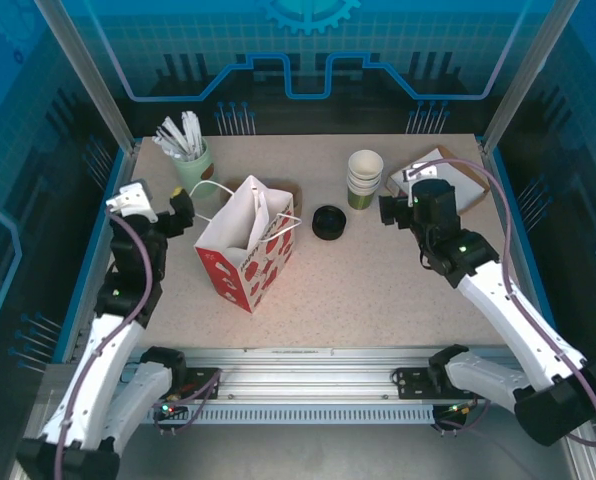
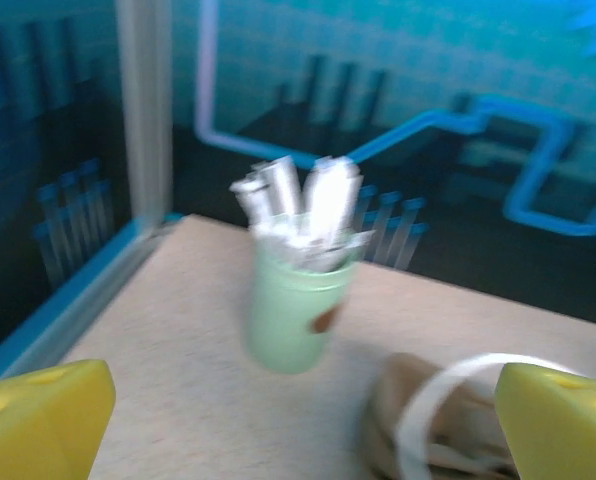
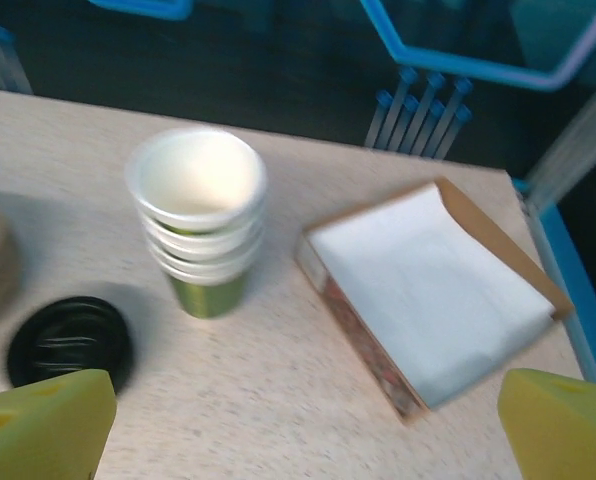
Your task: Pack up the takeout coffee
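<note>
Takeout coffee: couldn't tell where it sat; the inside of the paper bag [image 1: 246,245] was too unclear to read. Bag stood upright & open, approx. table centre-left. Black lids [image 1: 329,222] lay at its 3 o'clock, the lidless cup stack [image 1: 365,178] at 1 o'clock, and a mint cup w/ white packets [image 1: 191,165] at 11 o'clock. Napkin tray [image 3: 428,290] was at 3 o'clock of the stack. Left gripper [image 1: 160,207] hung at 9 o'clock of the bag, fingers wide apart, nothing btwn. Right gripper [image 1: 406,203], at 3 o'clock of the lids, was likewise spread & empty.
</note>
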Robot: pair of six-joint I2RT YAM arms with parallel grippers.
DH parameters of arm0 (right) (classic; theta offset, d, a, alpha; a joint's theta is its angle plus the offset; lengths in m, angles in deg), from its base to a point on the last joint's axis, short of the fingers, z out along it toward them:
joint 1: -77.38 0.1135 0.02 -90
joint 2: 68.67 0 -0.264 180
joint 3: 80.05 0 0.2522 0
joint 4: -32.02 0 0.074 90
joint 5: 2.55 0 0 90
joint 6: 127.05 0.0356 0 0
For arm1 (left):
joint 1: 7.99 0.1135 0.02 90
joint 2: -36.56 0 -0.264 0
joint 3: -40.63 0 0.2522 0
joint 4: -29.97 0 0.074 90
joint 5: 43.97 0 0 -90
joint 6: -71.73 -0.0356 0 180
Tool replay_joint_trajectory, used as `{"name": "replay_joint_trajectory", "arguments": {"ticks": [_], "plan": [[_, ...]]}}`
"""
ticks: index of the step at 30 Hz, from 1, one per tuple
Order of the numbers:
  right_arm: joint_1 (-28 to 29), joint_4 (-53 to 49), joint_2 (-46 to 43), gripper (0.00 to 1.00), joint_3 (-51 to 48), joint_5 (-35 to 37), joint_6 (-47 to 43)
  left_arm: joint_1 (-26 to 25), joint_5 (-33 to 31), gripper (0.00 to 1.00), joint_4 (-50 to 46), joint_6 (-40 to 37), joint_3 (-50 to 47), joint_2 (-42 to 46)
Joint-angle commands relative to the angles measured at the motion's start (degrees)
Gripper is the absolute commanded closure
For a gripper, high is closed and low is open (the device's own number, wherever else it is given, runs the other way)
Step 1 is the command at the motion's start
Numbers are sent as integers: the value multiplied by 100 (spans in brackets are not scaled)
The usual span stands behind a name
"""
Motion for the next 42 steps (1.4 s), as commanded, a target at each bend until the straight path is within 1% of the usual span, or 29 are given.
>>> {"name": "replay_joint_trajectory", "arguments": {"ticks": [1, 4, 6, 7, 9, 11, 13, 17, 18, 20, 21, 22, 23, 27, 31, 33, 35, 36, 39, 42], "plan": [[-409, 466, 324, 0, -290, 320, 294, 776, -374, 1, 727, 316, -383, -482], [-623, 931, 768, 0, -624, 345, 206, 1378, 70, 1, 995, 810, -676, -1115], [-730, 1276, 1038, 0, -851, 295, 162, 1549, 478, 1, 1382, 855, -894, -1501], [-770, 1491, 1153, 0, -1009, 263, 93, 1565, 653, 1, 1631, 803, -1000, -1714], [-852, 1997, 1307, 0, -1308, 77, -39, 1563, 1213, 1, 2090, 597, -1165, -2059], [-988, 2535, 1427, 0, -1650, -247, -89, 1555, 1712, 1, 2566, 504, -1342, -2368], [-1142, 3063, 1551, 0, -1938, -597, -96, 1533, 2194, 1, 3254, 340, -1587, -2654], [-1273, 4064, 1816, 0, -2342, -954, -261, 1441, 2627, 1, 4492, 97, -1998, -3237], [-1275, 4168, 1897, 0, -2364, -932, -328, 1399, 2732, 1, 4792, 55, -2058, -3429], [-1290, 4512, 2003, 0, -2503, -955, -472, 1271, 2751, 1, 5413, -35, -2195, -3815], [-1301, 4761, 2035, 0, -2604, -987, -520, 1168, 2738, 1, 5463, -167, -2177, -3897], [-1327, 4982, 2048, 0, -2712, -1004, -567, 1041, 2570, 1, 5215, -258, -2105, -3830], [-1353, 4993, 2003, 0, -2751, -1034, -557, 961, 2469, 1, 5244, -328, -2087, -3867], [-1554, 5870, 1940, 0, -3182, -1225, -598, 818, 2378, 1, 5536, -484, -2173, -3973], [-1667, 6683, 2201, 0, -3515, -1426, -557, 729, 2295, 1, 5932, -556, -2272, -4211], [-1680, 6575, 2221, 0, -3459, -1471, -567, 721, 2255, 1, 6737, -571, -2430, -4650], [-1686, 6462, 2260, 0, -3375, -1531, -573, 694, 2122, 1, 6310, -512, -2355, -4492], [-1685, 6368, 2310, 0, -3307, -1587, -582, 693, 2111, 1, 6386, -530, -2330, -4548], [-1759, 6243, 2345, 0, -3215, -1773, -575, 651, 2035, 1, 6211, -576, -2243, -4541], [-1759, 6235, 2349, 0, -3211, -1772, -579, 606, 1968, 1, 6101, -608, -2186, -4542]]}}
